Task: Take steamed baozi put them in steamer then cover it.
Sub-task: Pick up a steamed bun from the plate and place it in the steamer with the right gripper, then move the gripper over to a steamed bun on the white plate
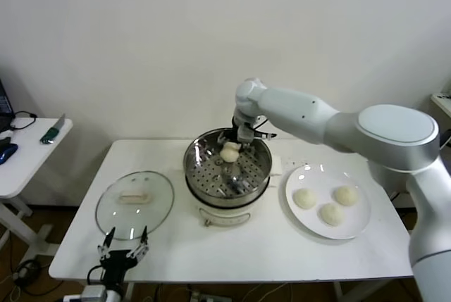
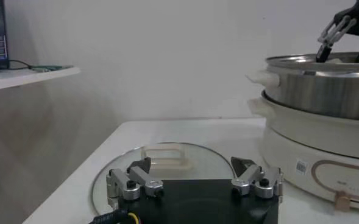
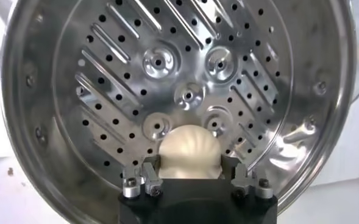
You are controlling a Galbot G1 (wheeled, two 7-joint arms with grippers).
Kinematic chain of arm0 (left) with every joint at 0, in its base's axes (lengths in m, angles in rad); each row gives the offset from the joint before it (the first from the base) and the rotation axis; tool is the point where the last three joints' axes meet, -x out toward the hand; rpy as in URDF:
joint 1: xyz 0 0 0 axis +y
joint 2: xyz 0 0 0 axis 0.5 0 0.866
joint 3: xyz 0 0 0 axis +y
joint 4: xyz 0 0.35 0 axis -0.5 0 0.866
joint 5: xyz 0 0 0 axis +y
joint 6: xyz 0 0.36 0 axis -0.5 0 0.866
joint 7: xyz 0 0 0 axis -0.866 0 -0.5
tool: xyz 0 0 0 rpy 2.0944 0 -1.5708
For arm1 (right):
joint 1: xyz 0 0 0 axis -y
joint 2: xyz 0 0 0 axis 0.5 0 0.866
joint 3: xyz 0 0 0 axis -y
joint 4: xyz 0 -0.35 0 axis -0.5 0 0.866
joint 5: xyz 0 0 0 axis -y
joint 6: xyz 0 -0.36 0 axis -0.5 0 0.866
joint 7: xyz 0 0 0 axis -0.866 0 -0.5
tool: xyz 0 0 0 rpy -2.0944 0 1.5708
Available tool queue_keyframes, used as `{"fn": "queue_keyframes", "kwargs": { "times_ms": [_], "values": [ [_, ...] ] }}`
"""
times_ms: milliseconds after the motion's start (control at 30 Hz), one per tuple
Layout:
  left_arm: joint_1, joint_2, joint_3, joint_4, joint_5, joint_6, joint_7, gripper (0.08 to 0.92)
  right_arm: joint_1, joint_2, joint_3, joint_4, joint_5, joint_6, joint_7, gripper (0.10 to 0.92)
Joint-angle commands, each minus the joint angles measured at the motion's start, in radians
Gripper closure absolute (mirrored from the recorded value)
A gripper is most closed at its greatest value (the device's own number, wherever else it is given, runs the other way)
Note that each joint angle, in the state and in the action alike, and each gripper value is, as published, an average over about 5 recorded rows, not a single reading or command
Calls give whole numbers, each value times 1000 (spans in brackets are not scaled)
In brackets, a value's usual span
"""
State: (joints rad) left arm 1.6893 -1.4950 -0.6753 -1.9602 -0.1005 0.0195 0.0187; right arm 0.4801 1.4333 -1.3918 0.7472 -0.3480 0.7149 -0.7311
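Looking down from the head camera, you had the right gripper (image 1: 230, 148) inside the steamer (image 1: 262, 177), fingers closed around one baozi (image 1: 229, 153) above the perforated floor. Three more baozi (image 1: 305, 198) lay on the white plate (image 1: 359, 226) to the steamer's right; the cover (image 1: 158, 207) lay flat on the table (image 1: 282, 256) to its left. Left wrist view: your left gripper (image 2: 195, 178) stood wide apart, holding nothing, just over the cover's near edge. Right wrist view: the bun sat clamped between both fingers (image 3: 144, 173)
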Motion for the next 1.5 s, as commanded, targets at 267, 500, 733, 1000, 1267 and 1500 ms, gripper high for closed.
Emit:
{"fn": "queue_keyframes", "kwargs": {
  "times_ms": [267, 500, 733, 1000, 1267, 1500],
  "values": [
    [0, -6, 4, -9, 2, -1, -12, 177, -2, 10, 2, -27, 8, 9, 20, 213],
    [4, -6, 6, -15, 10, 0, -11, 177, 140, -61, -65, 79, 205, 10, -39, 203],
    [3, -5, 8, -13, 11, -4, -14, 177, 359, -178, -282, 153, 674, -135, -167, 203],
    [10, -1, 12, -20, 10, -9, -14, 177, 467, -435, -451, 333, 960, -560, -317, 203],
    [10, -1, 14, -18, 12, -10, -13, 177, 422, -634, -490, 541, 942, -811, -276, 203],
    [12, -1, 14, -20, 15, -14, -13, 177, 250, -710, -395, 564, 882, -919, -218, 203]
  ]
}}
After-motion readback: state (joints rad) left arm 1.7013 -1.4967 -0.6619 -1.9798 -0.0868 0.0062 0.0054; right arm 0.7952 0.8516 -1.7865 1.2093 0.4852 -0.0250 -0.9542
